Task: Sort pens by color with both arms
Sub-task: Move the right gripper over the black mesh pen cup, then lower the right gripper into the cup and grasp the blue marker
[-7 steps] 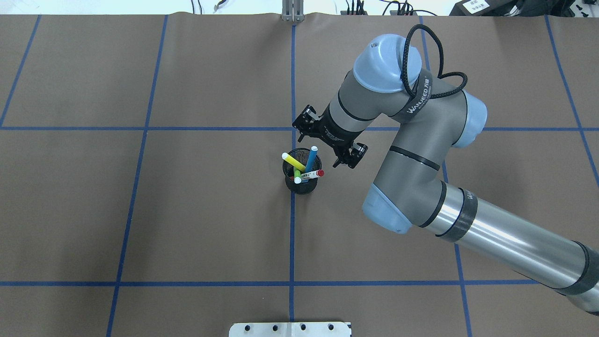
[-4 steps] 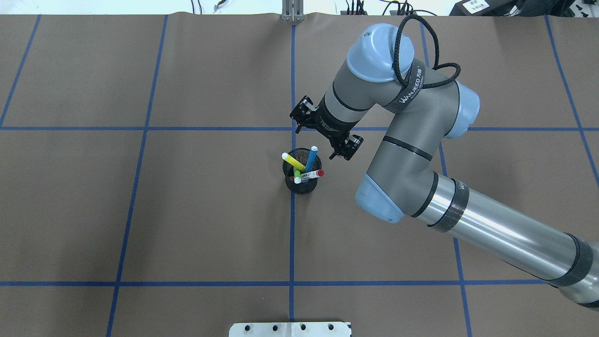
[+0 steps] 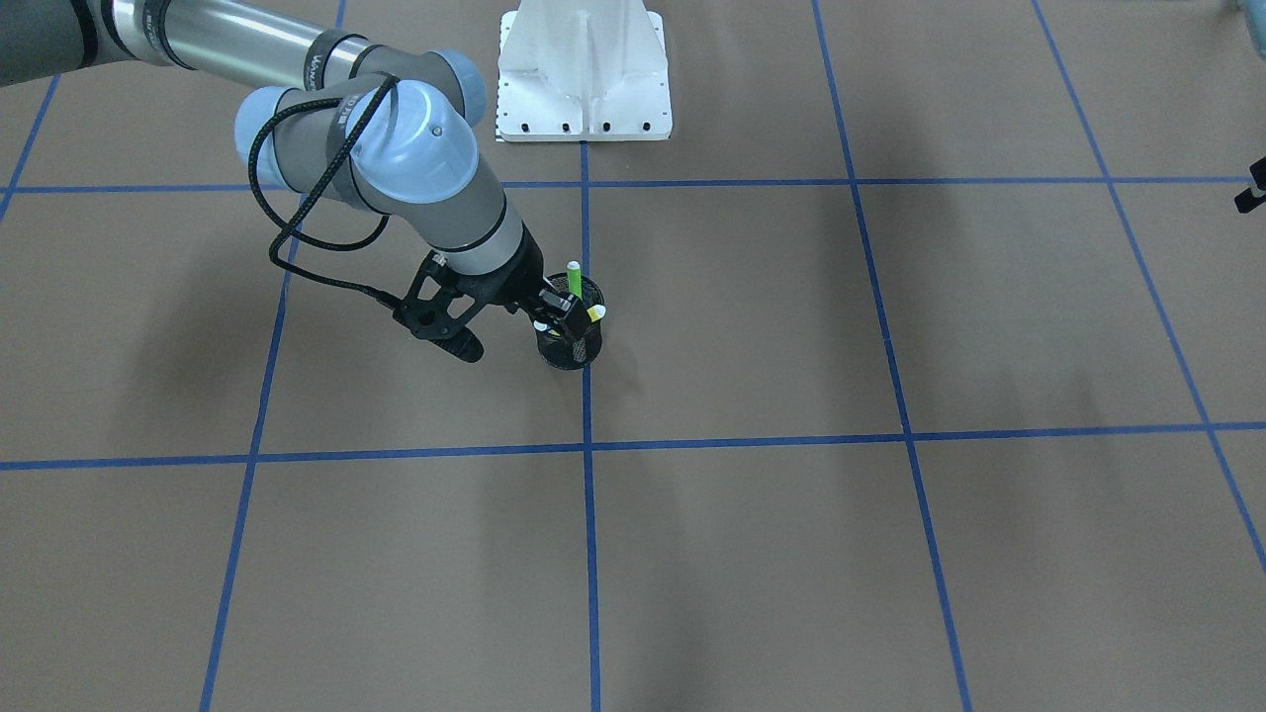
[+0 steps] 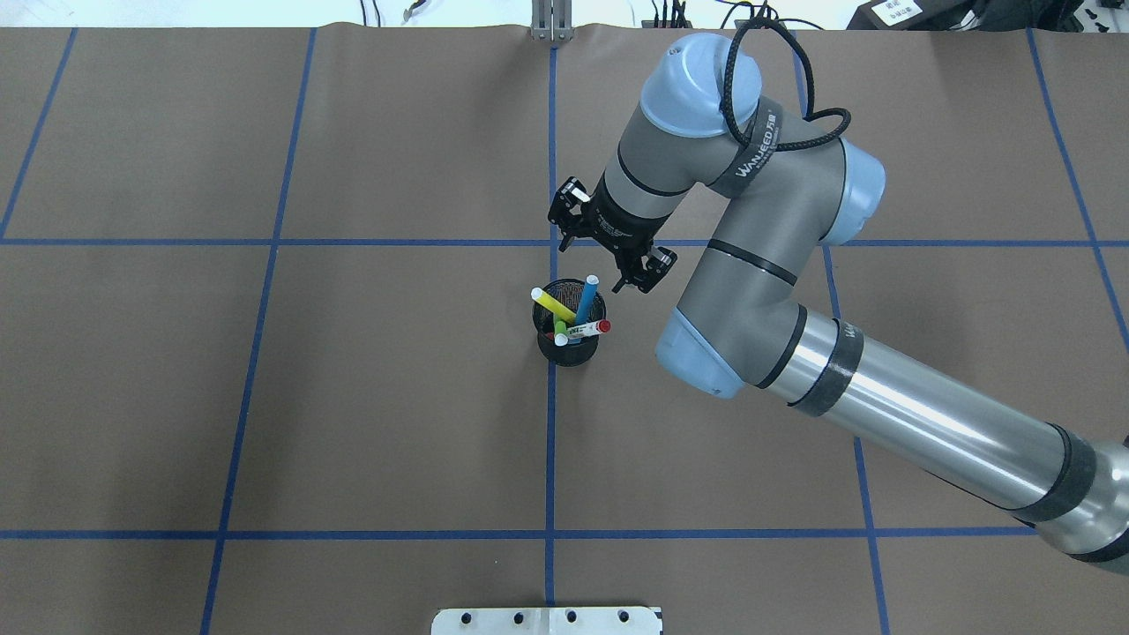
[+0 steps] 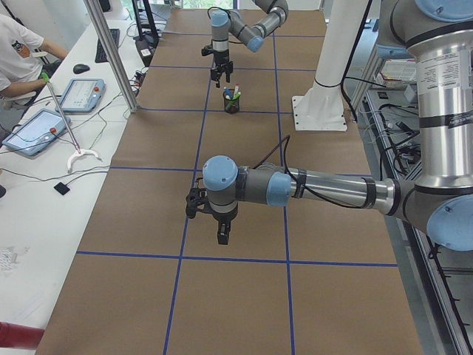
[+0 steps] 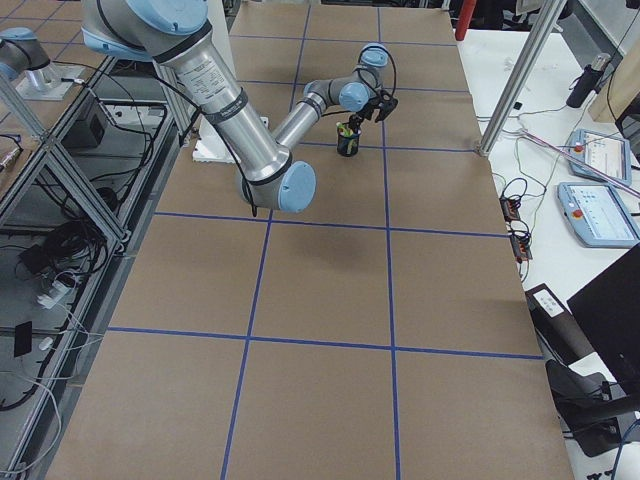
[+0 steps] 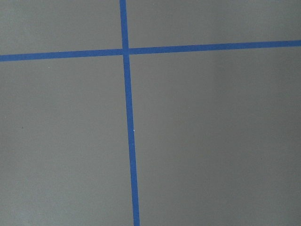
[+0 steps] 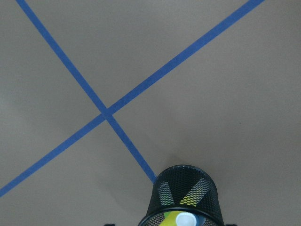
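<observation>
Pens (image 4: pixel 585 302) in mesh cup (image 4: pixel 569 354) — btm halves hidden behind mesh.

Brown worktop (image 6: pixel 330 290), gridded with blue tape lines (image 6: pixel 390 230). Right arm (image 6: pixel 225 100), near and large, a silver tube with light-blue joint caps, reaches from the upper left toward the far middle. Its black end effector (image 6: pixel 380 106) hangs just beside the top of a black wire-mesh cup (image 6: pixel 348 145). Pens (image 6: pixel 347 128) stand inside, too small to tell apart. On a white surface at the right: two grey pendant consoles (image 6: pixel 600 152), cables, a slanting metal post (image 6: pixel 515 80).
</observation>
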